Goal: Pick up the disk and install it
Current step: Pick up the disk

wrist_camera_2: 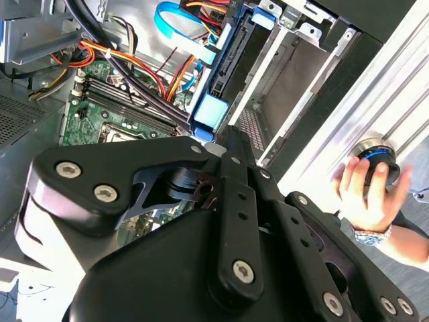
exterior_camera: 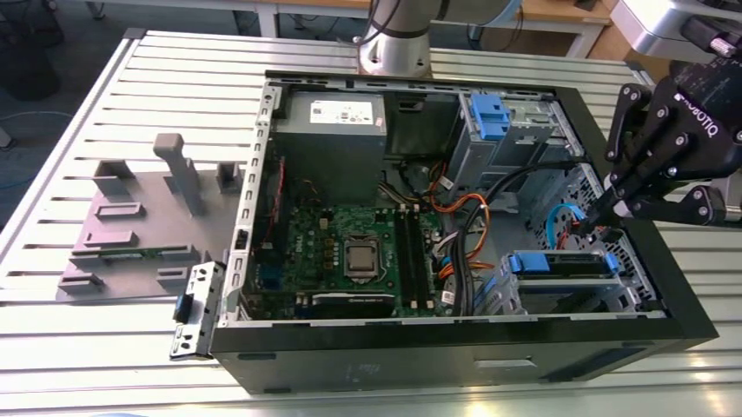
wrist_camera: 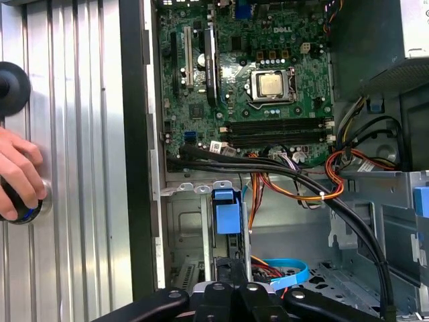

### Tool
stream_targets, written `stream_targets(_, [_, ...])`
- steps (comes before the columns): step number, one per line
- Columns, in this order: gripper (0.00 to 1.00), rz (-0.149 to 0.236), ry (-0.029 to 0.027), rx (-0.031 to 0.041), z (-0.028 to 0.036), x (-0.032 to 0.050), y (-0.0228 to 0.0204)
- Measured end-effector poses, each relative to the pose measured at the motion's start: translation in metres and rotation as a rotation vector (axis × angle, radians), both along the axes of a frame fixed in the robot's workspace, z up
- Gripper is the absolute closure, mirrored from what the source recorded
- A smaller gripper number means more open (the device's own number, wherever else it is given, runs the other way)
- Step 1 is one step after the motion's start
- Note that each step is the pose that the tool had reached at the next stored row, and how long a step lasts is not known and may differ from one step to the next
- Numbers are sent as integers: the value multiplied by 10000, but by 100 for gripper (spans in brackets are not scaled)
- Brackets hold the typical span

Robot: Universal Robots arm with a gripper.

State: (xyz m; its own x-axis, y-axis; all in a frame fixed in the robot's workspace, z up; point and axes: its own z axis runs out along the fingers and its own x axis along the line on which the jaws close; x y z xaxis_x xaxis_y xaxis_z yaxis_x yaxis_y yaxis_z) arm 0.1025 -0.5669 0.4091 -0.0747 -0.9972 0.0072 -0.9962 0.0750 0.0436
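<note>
Inside the open computer case (exterior_camera: pixel 453 343) on the slatted bench (exterior_camera: pixel 82 113), the disk (exterior_camera: pixel 566 266) stands in the drive bay at the corner on the exterior view's right, beside the motherboard (exterior_camera: pixel 347 248). The pincer (exterior_camera: pixel 600 222) hangs right over the disk's blue carrier; it is clenched. A person's hand (wrist_camera: pixel 17 176) rests on a knob on the bench.

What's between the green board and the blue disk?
Black cables cross between the green board and the disk, in the first wrist view.
</note>
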Motion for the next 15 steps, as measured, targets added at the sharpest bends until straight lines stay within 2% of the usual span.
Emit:
stream_targets(5, [89,0,0,4,-2,0,0])
stream_targets(9, [89,-1,0,139,-14,0,0])
stream_targets(12, [89,1,0,180,-23,0,0])
stream_targets(15, [89,0,0,182,-32,0,0])
